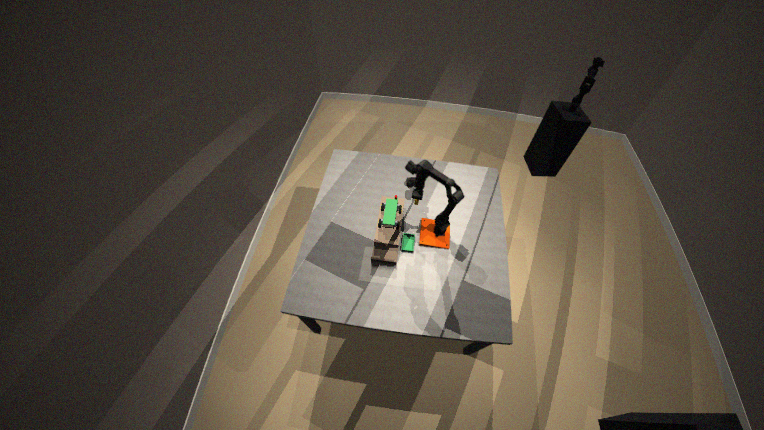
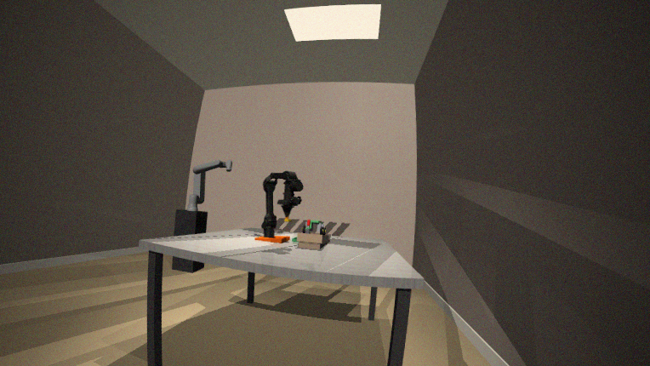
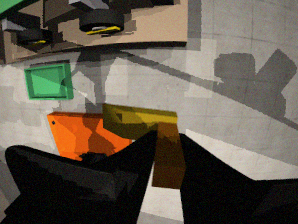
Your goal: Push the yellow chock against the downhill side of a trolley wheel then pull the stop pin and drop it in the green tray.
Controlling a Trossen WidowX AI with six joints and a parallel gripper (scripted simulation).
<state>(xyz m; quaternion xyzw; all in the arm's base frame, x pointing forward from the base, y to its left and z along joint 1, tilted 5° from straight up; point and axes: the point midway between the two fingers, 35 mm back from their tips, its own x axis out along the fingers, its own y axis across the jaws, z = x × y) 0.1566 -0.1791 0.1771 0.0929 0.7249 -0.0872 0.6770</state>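
My gripper (image 1: 416,197) (image 2: 286,215) (image 3: 166,137) is shut on the orange handle of the yellow chock (image 1: 415,201) (image 2: 287,220) (image 3: 140,120). It holds the chock in the air beside the ramp, on the side of the arm's base; the black rubber is not clear. The green trolley (image 1: 390,212) (image 2: 316,222) stands on the wooden ramp (image 1: 385,233) (image 2: 310,238) (image 3: 160,25); two of its dark wheels show in the wrist view. The red-headed stop pin (image 1: 396,197) (image 2: 309,222) is at the uphill end. The green tray (image 1: 407,243) (image 2: 294,239) (image 3: 48,82) lies beside the ramp.
The orange base plate (image 1: 427,239) (image 2: 277,240) (image 3: 75,135) under the arm is close to the tray. The trolley and the raised ramp are beside the held chock. Hard shadows cross the table (image 1: 342,186) (image 2: 218,245). Another arm stands on a dark pedestal (image 1: 556,138) (image 2: 184,222) beyond the table.
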